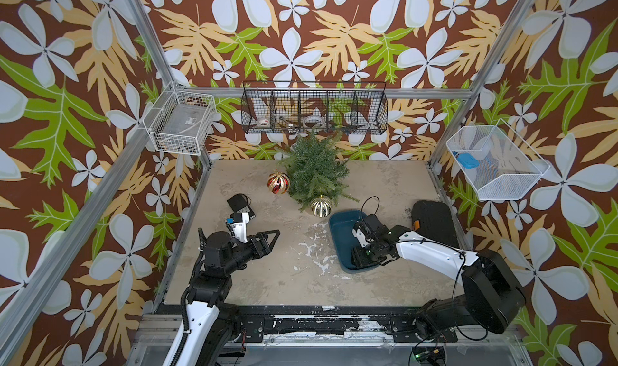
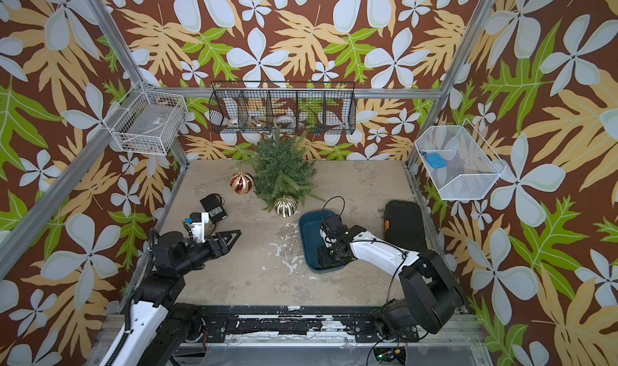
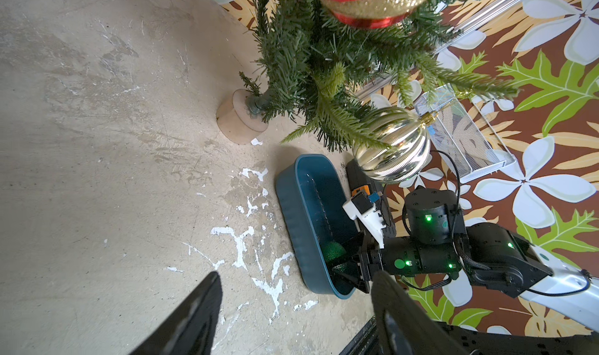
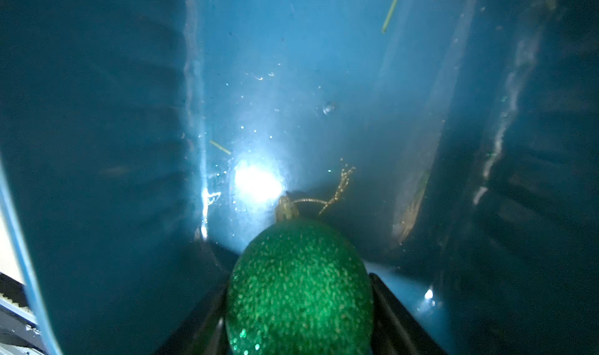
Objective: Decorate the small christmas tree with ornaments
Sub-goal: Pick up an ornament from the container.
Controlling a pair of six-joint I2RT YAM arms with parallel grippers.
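Green bauble (image 4: 299, 287), one of three, sits clamped in the right gripper (image 4: 299, 280) inside the one teal tray (image 1: 337, 234). Beyond that gripper stands the one tree (image 1: 314, 174), with the red bauble (image 1: 278, 182) and gold bauble (image 1: 321, 206) hanging on it. Well apart from the tray, the left gripper (image 3: 295, 282) gapes empty.

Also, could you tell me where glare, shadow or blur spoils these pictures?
Right wrist view: a white glare spot burns out the floor of the teal tray just beyond the green ornament, and its walls are dark. Left wrist view: the left gripper is blurred, close to the lens. Both top views: evenly lit, sharp.
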